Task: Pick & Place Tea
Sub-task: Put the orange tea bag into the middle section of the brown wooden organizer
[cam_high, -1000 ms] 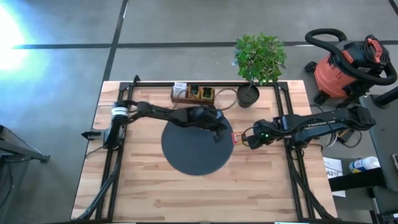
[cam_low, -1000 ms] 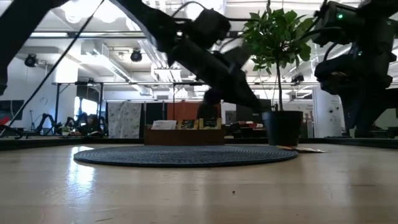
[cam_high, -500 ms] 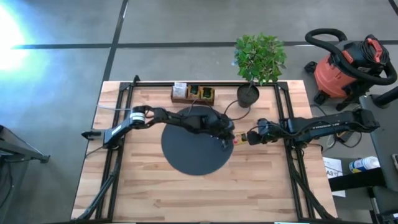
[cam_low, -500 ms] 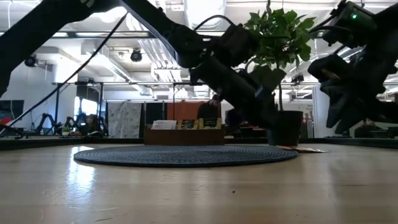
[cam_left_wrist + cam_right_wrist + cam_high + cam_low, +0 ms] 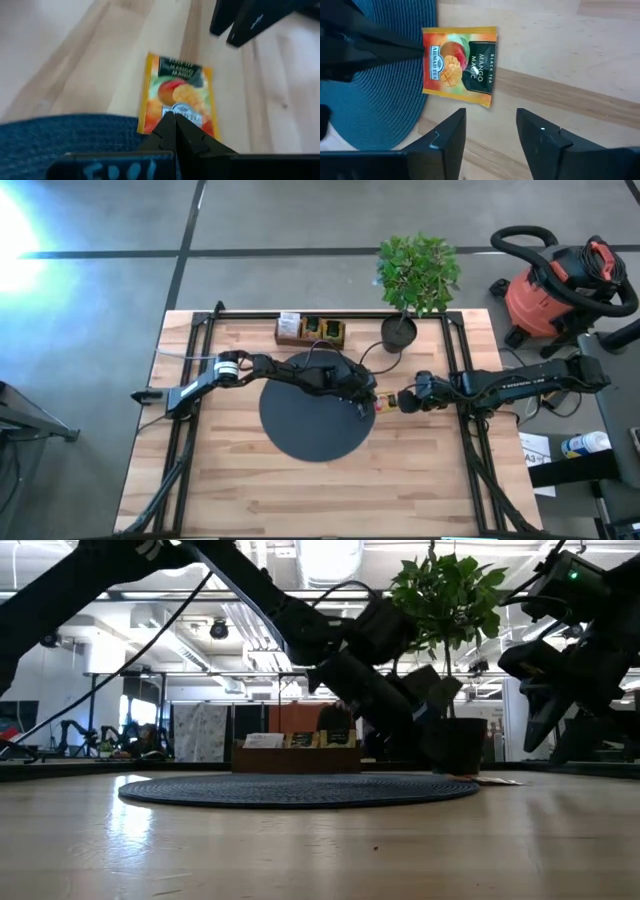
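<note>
— Where the black mat [image 5: 315, 418] ends at its three-o'clock rim, what lies there?

— One orange mango tea sachet [image 5: 459, 66], flat on the table [image 5: 230, 490], one edge over the woven mat and the rest on bare wood.

— And the left pincer [image 5: 172, 125]?

— Its fingers are pressed together into a single point, right at the sachet's mat-side edge; they clasp nothing, and I cannot tell whether the tip touches the paper.

— The right pincer [image 5: 490, 131]?

— Partly open, fingers apart with nothing between them, near the sachet's far side, toward three o'clock from it.

— Anything farther out?

— At twelve o'clock from the mat sits a wooden box [image 5: 311, 331] holding more sachets, and toward one o'clock a potted plant [image 5: 415, 280].
</note>
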Action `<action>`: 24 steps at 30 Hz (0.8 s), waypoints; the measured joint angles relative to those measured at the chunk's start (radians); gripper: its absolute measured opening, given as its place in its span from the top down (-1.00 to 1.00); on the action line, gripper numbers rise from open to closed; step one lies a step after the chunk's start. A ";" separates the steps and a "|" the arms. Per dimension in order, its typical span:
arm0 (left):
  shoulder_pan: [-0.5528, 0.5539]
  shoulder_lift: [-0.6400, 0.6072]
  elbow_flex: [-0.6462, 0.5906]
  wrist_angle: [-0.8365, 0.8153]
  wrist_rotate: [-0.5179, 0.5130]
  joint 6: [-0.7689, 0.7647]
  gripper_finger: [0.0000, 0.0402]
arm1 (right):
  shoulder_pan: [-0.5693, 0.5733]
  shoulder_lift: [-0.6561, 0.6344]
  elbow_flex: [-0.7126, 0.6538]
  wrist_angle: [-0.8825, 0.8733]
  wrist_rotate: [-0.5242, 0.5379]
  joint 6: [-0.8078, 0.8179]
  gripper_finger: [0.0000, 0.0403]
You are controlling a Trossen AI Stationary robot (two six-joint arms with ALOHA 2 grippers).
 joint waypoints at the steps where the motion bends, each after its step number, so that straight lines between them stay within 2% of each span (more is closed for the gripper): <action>1: 0.000 0.008 0.001 0.003 0.000 0.000 1.00 | 0.000 0.000 0.000 -0.001 0.004 0.009 0.15; 15: 0.000 0.044 0.002 0.018 0.007 -0.024 1.00 | 0.000 0.030 -0.017 0.056 0.019 0.043 0.12; 24: 0.000 0.045 0.001 0.007 0.016 -0.025 1.00 | 0.000 0.124 -0.080 0.259 0.026 0.065 0.12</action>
